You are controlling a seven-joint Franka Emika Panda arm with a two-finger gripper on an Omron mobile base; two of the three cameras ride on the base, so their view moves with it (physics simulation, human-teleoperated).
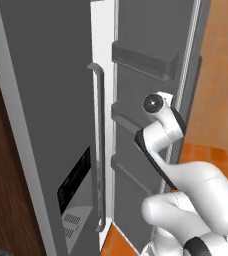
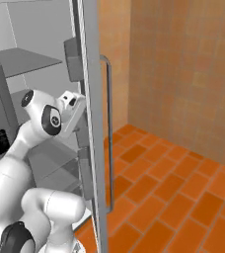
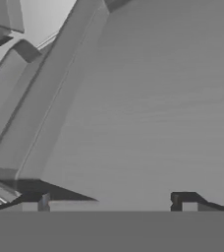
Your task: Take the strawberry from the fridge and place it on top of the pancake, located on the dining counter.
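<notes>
So I'm at the fridge (image 1: 46, 100) right now, with its right door (image 2: 92, 123) swung partly open and the arm tucked into the gap, hand pressed close against the door's inner side with its bins (image 1: 143, 60). In the hand view the jaws (image 3: 111, 202) look spread wide, two tips well apart with nothing between them, facing flat grey door panel. My read is I'm on the door-opening step, nowhere near grabbing anything. I can't spot the strawberry on the bare bits of shelf (image 2: 25, 59) I can see. Next I'd guess the door needs pushing wider, then turning the hand toward the shelves to find the berry.
</notes>
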